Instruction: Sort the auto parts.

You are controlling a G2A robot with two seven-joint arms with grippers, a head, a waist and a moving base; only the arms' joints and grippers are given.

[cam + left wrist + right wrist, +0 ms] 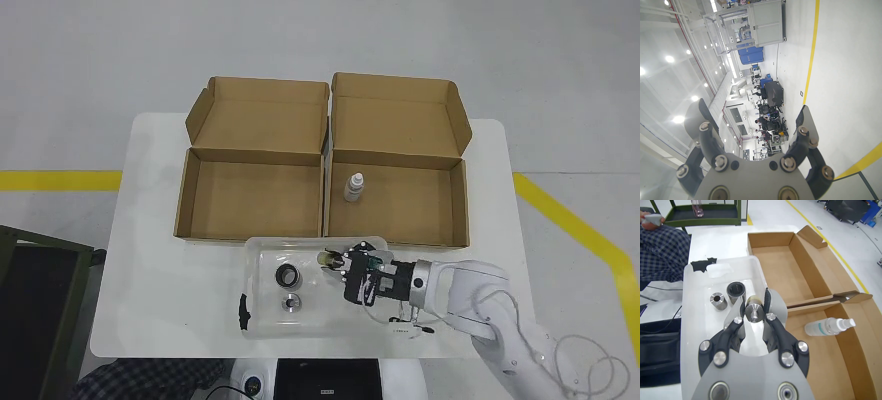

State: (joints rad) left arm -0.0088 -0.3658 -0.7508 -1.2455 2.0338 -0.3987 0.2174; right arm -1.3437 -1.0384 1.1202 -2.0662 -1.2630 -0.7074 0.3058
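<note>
1. The clear tray (pixel 265 262) (pixel 694 306) sits on the white table (pixel 150 250). Its long far rim lies just beside the front walls of two open cardboard boxes.
2. The right gripper (pixel 335 262) (pixel 755 302) is above the tray, near that far rim. Its fingers are clamped on a steel cylinder (pixel 327 260) (pixel 753 311) with a stub end.
3. A black-lined sleeve (pixel 288 275) (pixel 735 291) stands in the tray, lower than the held cylinder. A small slotted steel plug (pixel 290 303) (pixel 718 300) stands near the sleeve, apart from it.
4. The tray floor under the gripper's body is bare. Black tape (pixel 241 312) (pixel 702 265) marks the tray's corner farthest from the gripper.
5. The left box (pixel 250 195) (pixel 776 270) behind the tray has a bare floor. The right box (pixel 420 205) (pixel 819 351) holds a spray bottle (pixel 354 186) (pixel 827 326) lying near the wall shared by both boxes.
6. The left gripper (pixel 753 109) points out across the room, its fingers spread wide around nothing.
</note>
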